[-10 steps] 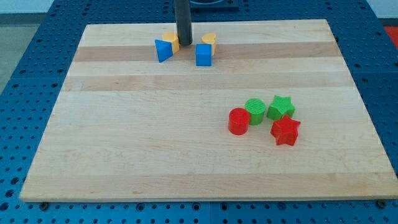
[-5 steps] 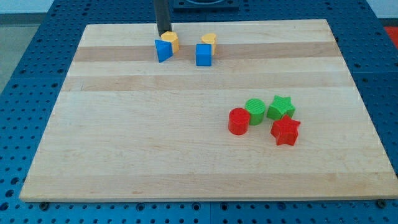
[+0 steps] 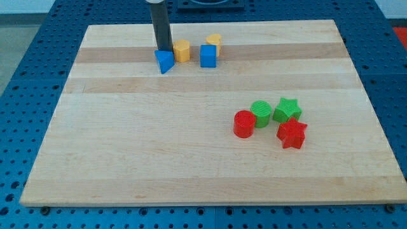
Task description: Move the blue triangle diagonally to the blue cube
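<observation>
While my tip (image 3: 163,49) touches blue triangle (image 3: 165,62) from above at upper left: no jaws, bare rod. Push down-right, gently, stopping diagonal to blue cube (image 3: 208,56); avoid yellow block (image 3: 182,51).

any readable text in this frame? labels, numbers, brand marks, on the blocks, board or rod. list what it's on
None: no words, numbers, labels or brand marks can be read anywhere in this view.
Blocks: the blue triangle, blue cube, yellow blocks, red and green pieces all have plain faces.
Wooden board: bare grain only.
Rod: plain dark; my tip sits at the triangle's top edge.
Blue perforated surface: holes only.
</observation>
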You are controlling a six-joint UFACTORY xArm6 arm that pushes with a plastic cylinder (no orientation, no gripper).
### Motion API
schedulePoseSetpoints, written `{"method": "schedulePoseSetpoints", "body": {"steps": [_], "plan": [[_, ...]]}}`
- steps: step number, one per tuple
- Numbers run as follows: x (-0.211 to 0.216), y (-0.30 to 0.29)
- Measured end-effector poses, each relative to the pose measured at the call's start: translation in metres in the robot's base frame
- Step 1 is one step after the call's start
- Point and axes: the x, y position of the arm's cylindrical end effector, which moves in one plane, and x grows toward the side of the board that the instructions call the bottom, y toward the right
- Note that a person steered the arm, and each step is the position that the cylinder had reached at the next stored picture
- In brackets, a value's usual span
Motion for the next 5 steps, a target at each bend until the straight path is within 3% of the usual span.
{"method": "schedulePoseSetpoints", "body": {"steps": [3, 5], "plan": [[0.051, 0.007], [0.043, -0.035]]}}
